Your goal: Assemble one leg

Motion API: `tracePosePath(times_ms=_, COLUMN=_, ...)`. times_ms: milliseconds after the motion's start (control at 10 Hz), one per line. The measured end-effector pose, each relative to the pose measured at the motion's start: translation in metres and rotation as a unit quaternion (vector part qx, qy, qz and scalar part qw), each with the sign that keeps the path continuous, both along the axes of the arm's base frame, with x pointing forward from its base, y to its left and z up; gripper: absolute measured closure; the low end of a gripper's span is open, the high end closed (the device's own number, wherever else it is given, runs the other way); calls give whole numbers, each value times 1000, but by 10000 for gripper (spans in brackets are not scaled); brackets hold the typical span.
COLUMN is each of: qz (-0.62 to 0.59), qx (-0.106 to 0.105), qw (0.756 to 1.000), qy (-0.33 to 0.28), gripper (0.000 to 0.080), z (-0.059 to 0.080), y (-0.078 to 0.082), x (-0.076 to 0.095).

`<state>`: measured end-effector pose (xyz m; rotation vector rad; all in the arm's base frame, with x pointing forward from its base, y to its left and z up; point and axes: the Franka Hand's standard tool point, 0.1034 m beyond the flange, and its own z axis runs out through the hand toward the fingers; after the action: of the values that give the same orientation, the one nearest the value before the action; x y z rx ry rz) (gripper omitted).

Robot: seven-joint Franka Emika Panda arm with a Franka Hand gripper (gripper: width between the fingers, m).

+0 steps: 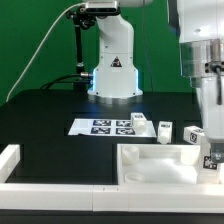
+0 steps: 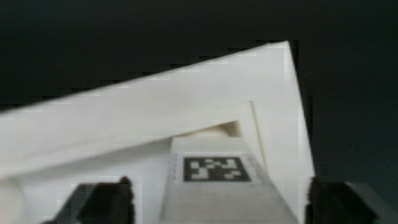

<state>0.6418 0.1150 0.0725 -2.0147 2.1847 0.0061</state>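
In the wrist view a white leg [image 2: 217, 185] with a black-and-white tag lies between my two dark fingertips [image 2: 100, 203], which stand wide apart on either side of it without touching. My gripper [image 2: 221, 208] is open. The leg rests against a corner of the large white tabletop [image 2: 160, 110]. In the exterior view my gripper [image 1: 212, 158] hangs low at the exterior view's right, over that leg [image 1: 209, 152] at the tabletop's [image 1: 160, 165] right end. Three more white legs [image 1: 138, 120] [image 1: 163, 130] [image 1: 192, 137] lie on the black table behind the tabletop.
The marker board [image 1: 105, 126] lies in front of the robot base [image 1: 112, 70]. A white rail [image 1: 12, 160] runs along the exterior view's left and the table's front edge.
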Motion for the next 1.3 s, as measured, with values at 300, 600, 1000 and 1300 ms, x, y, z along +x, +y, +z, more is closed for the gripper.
tracePosePath(times_ms=300, qz=153, qx=-17, qw=988, qy=-12, gripper=157, z=1, y=-1, x=-2)
tracePosePath(times_ms=600, qz=257, qx=-29, qw=966, qy=-24, gripper=151, z=1, y=-1, x=-2)
tracePosePath(times_ms=1000, qz=512, qx=-89, qw=854, qy=-42, gripper=151, z=-1, y=1, x=-2)
tracePosePath(times_ms=1300, qz=494, qx=-87, qw=864, qy=-41, gripper=380, z=-1, y=1, x=-2)
